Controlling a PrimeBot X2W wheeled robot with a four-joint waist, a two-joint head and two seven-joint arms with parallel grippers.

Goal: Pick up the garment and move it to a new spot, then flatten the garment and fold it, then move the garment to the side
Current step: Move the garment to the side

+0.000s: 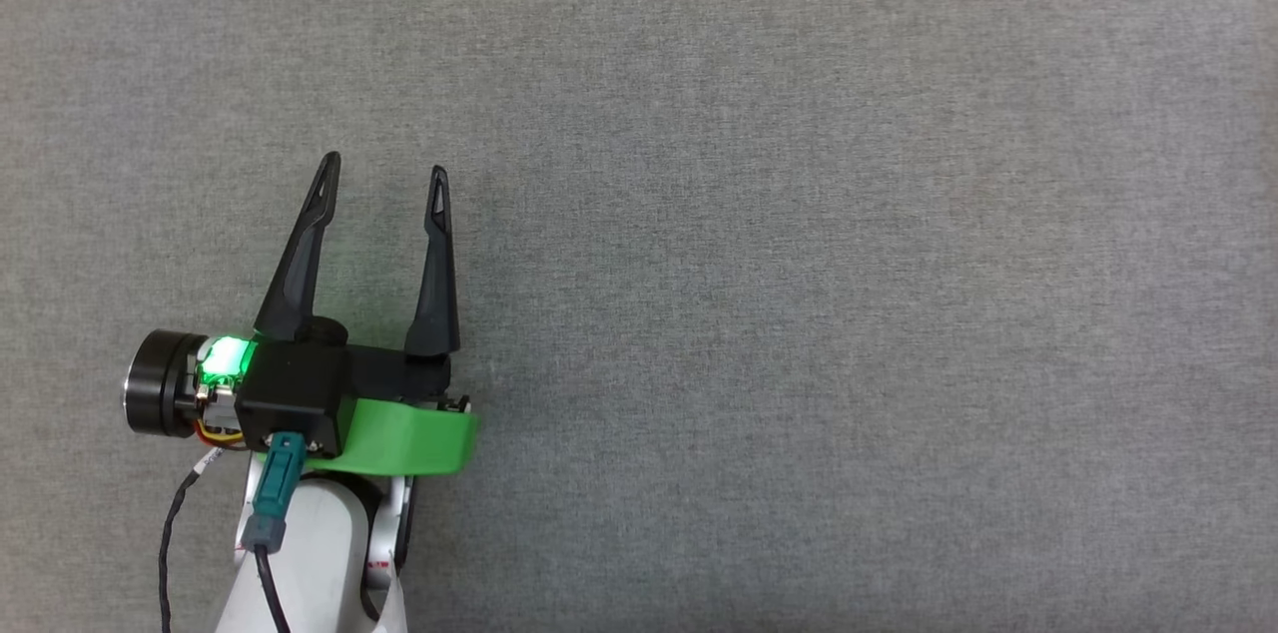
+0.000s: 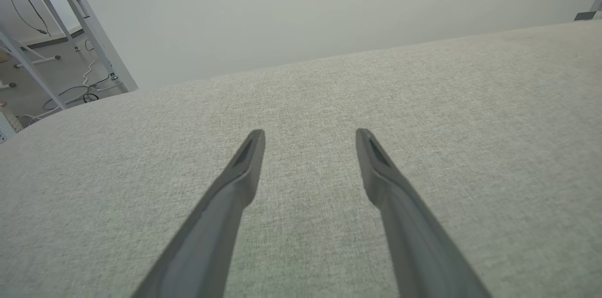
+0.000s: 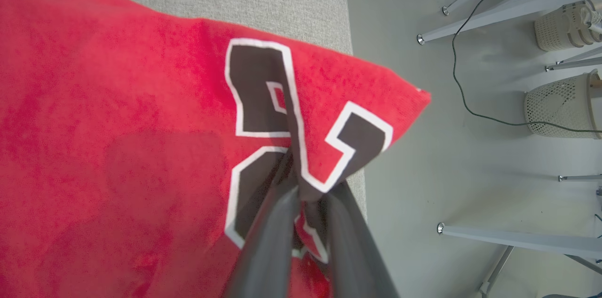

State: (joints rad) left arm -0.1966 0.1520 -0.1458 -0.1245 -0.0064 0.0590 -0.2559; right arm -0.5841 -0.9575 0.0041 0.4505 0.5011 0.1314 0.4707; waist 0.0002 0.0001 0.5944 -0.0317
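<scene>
Garment (image 3: 117, 147) (partly off-frame) in right tool (image 3: 305, 192)

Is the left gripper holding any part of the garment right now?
No, the left gripper stands open above the grey cloth surface, with nothing between its fingers.

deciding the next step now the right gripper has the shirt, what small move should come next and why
Probably lift the right gripper a little and draw the garment inward. Its jaws are shut on a pinch of cloth at the numerals, the garment lies at the table edge with floor beyond, and the left gripper hangs open over bare table.
</scene>
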